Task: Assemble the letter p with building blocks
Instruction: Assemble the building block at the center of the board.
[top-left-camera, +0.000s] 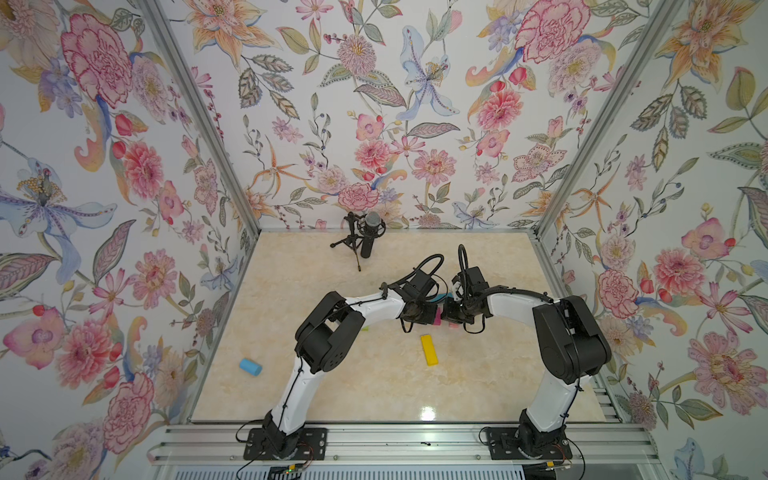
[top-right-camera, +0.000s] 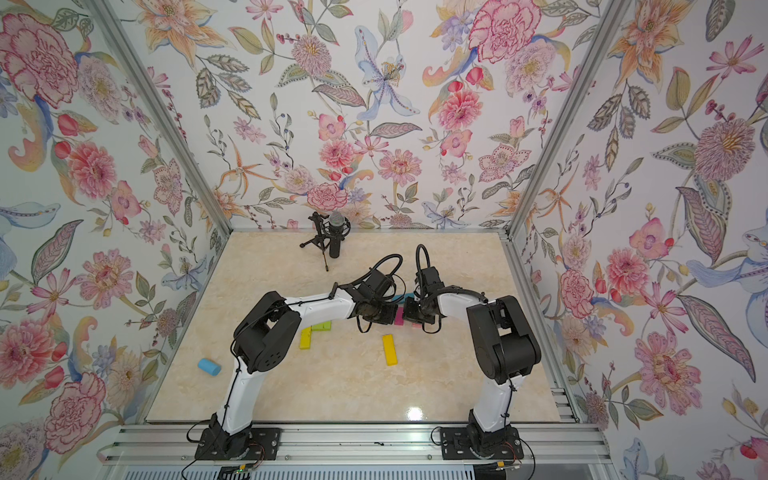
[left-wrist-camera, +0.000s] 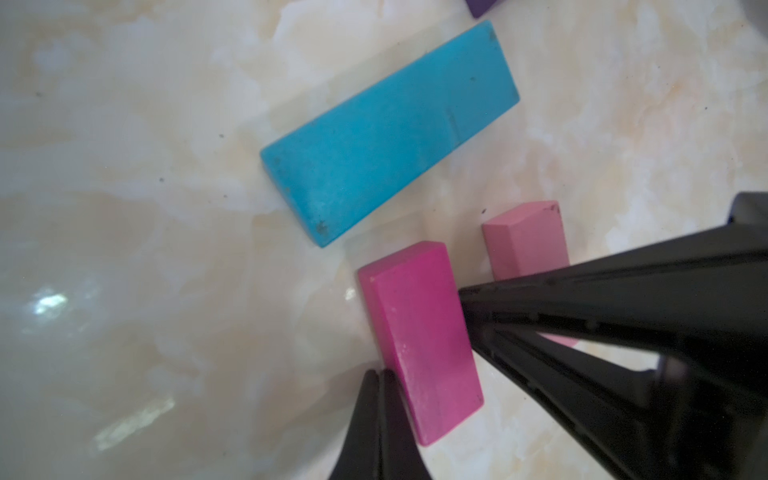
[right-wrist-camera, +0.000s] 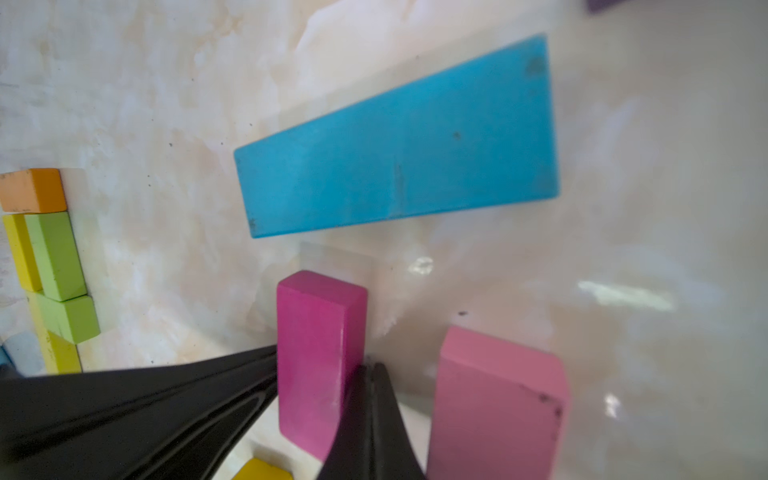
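A short brick (left-wrist-camera: 419, 332) is flanked by the left claw (left-wrist-camera: 378, 374) and the right claw (right-wrist-camera: 372, 368). A second short brick (right-wrist-camera: 498, 407) is laid just beyond the right claw. A long brick (left-wrist-camera: 390, 133) is set just ahead of both claws, and a further long brick (top-left-camera: 429, 350) is laid behind them. A cluster of bricks (top-right-camera: 316, 330) is placed left of the left claw, with a cylinder (top-left-camera: 250, 367) well beyond it. A microphone (top-left-camera: 370, 235) is stood far ahead.

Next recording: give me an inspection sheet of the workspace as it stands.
Surface: glossy marbled tabletop, glare near the front.
Job's things: teal block, magenta block and pink block lie by the grippers; yellow block lies alone; lime blocks and orange block are clustered near the left arm.
Clutter: microphone on its tripod at the back; blue cylinder.
Grippers: left gripper and right gripper both shut, flanking the magenta block, holding nothing.
Cables: black loops above both wrists; wires at the bases.
Surroundings: floral walls, aluminium frame.
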